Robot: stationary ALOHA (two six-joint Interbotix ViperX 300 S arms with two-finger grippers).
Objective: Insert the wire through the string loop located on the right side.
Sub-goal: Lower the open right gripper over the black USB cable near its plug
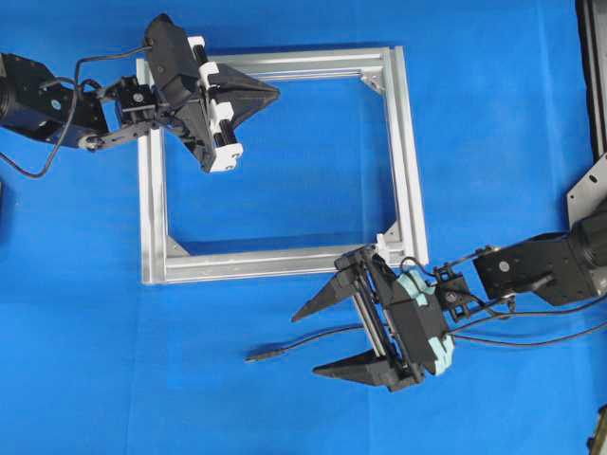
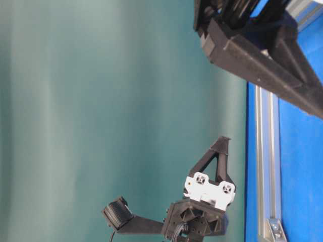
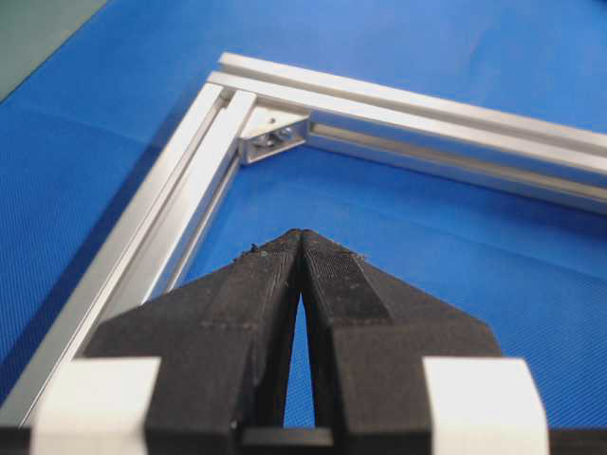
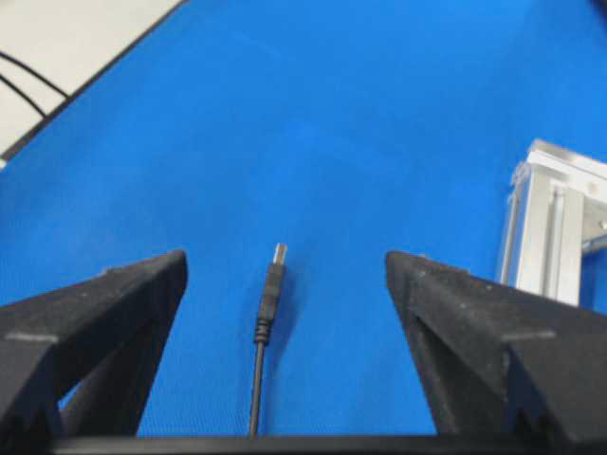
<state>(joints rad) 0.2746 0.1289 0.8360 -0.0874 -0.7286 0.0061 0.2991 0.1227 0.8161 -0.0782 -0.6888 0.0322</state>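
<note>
A: What can't we make out? The tiny white string loop (image 1: 387,233) is only a pale fleck on the silver aluminium square frame (image 1: 410,171), at its lower right corner in the overhead view; we cannot tell its shape or which way it opens. The table-level view lies on its side, and a large dark fingertip at the top cuts off most of the frame.

B: And the thin black flexible wire (image 1: 313,341)?

A: We see it lying on the blue cloth table cover (image 1: 493,104), below the frame's bottom rail and apart from it. Its small dark plug tip (image 4: 274,281) lies flat between the spread fingers of the right gripper (image 1: 316,337), touching neither. Its far end runs under the gripper body and is hidden.

B: So the right jaws stand wide apart with nothing in them?

A: Yes. The left gripper (image 1: 273,92) has its fingers pressed together, nothing between them, hovering by the frame's top rail inside the upper left corner.

B: Room to move?

A: Open blue cloth stretches left of and below the plug. The frame's lower right corner sits just beside the right gripper's upper finger (image 1: 327,292).
</note>
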